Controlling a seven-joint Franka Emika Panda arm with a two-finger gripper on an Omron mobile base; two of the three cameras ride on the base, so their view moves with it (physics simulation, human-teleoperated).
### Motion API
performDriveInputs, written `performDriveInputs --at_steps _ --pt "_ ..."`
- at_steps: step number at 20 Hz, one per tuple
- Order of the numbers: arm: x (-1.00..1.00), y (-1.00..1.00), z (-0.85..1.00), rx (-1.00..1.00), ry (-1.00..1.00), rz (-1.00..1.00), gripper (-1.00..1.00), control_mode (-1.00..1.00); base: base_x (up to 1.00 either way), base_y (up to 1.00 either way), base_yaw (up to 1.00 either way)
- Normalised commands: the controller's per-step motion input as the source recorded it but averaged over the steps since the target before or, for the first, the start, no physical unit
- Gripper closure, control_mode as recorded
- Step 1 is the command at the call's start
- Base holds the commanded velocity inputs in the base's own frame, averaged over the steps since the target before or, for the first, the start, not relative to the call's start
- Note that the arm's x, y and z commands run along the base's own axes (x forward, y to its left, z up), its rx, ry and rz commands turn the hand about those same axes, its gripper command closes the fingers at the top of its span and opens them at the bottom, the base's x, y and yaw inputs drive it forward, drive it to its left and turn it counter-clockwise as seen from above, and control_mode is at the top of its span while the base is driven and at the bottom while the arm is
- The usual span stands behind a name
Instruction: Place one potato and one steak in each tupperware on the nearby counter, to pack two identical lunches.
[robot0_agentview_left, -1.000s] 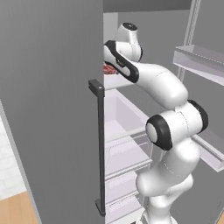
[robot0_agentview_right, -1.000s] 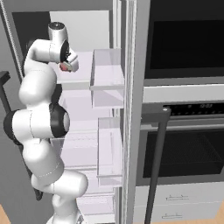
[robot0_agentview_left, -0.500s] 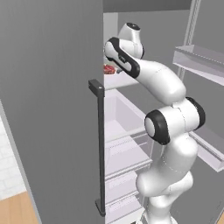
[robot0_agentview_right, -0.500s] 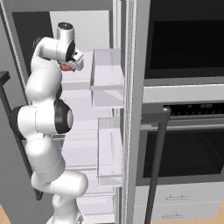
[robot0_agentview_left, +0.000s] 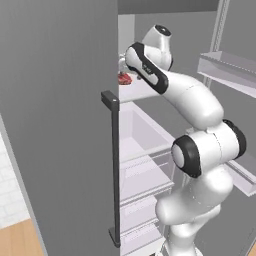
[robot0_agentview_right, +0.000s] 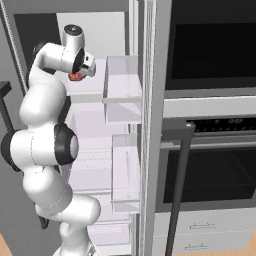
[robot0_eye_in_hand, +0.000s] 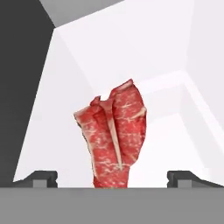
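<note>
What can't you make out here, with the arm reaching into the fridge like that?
- Steak: lower end cut off at the bottom of the hand view; in the left base view the fridge door hides most of it, in the right base view the robot's hand does.
- Whether one steak or two lie overlapping: unclear.
- Jaws: open, steak not gripped.

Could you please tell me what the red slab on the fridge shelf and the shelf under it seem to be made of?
The flat red-pink steak looks like raw meat: matte marbled red with pale fatty streaks and a ragged edge. The smooth white fridge shelf looks like matte plastic or frosted glass; the render leaves that open.
</note>
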Motion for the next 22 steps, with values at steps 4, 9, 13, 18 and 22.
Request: performDriveInputs --at_steps 4,9,13,18,22 --pt "-0.13 0.05 -0.15 -0.18 0.0 0.09 -1.0 -1.0 0.0 0.0 0.0" --pt "-0.1 -0.05 -0.06 -0.07 0.0 0.05 -1.0 -1.0 0.0 0.0 0.0" --pt "0.02 0.0 0.0 0.0 0.0 0.0 -1.0 -1.0 0.0 0.0 0.0" --pt "0.11 0.0 0.0 0.0 0.0 0.0 -1.0 -1.0 0.0 0.0 0.0" --pt "0.22 0.0 0.0 0.0 0.0 0.0 -1.0 -1.0 0.0 0.0 0.0"
